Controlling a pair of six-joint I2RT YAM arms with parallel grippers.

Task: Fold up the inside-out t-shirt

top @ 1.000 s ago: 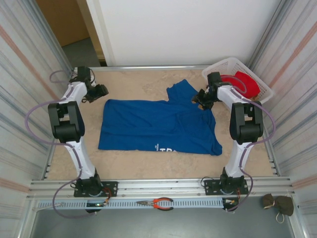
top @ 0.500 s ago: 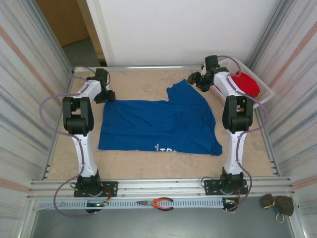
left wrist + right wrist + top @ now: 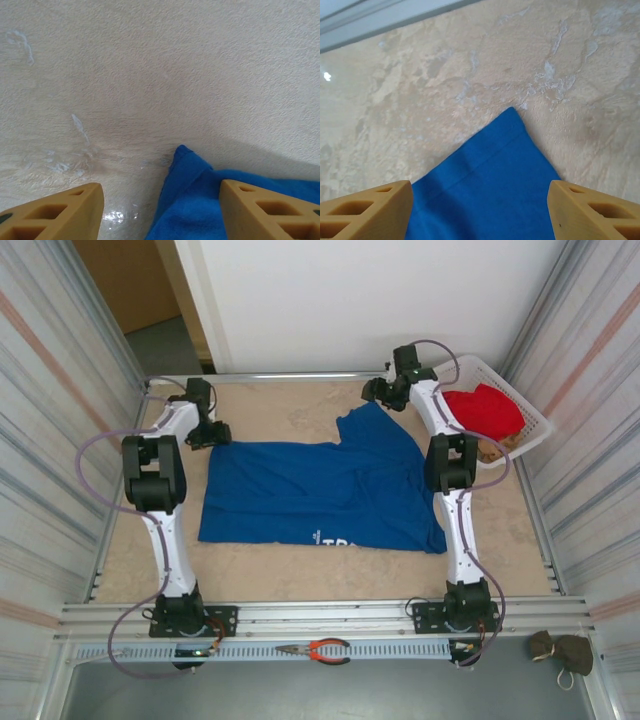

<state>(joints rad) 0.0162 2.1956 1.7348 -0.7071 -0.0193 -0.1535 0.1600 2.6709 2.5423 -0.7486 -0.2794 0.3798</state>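
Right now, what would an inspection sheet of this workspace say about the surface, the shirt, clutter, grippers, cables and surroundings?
Surface: beige mottled tabletop, bare around the shirt.
Job's things: blue t-shirt spread flat, white lettering at its near hem, not yet folded.
Clutter: white basket at the far right with a red garment in it; pliers on the front rail; tan cloth at the near right.
Grippers: left gripper open over the shirt's far-left corner; right gripper open over its far-right tip; nothing held.
Cables: lilac cables loop along both arms.
Surroundings: pale striped curtains at the sides, white wall behind.
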